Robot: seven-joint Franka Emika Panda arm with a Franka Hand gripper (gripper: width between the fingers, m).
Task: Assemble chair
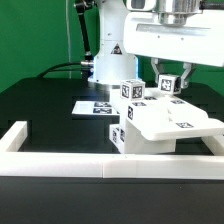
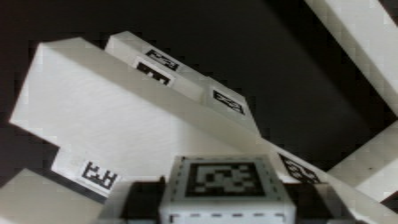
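The half-built chair (image 1: pixel 165 124) lies by the front border wall, a flat white panel on chunky tagged blocks. One square tagged leg (image 1: pixel 131 90) stands at its back left. My gripper (image 1: pixel 171 78) hangs just above the chair's back right, shut on another tagged leg (image 1: pixel 168 86). In the wrist view that leg (image 2: pixel 226 180) sits between the dark fingers (image 2: pixel 150 196), tag facing the camera. My gripper (image 2: pixel 226 203) is at the frame's edge. Beyond it the chair's white panels (image 2: pixel 125 105) with several tags slant across the dark table.
A low white border wall (image 1: pixel 100 165) runs along the front and up the exterior view's left (image 1: pixel 18 135). The marker board (image 1: pixel 98 105) lies flat behind the chair. The white robot base (image 1: pixel 108 55) stands at the back, with a black cable beside it.
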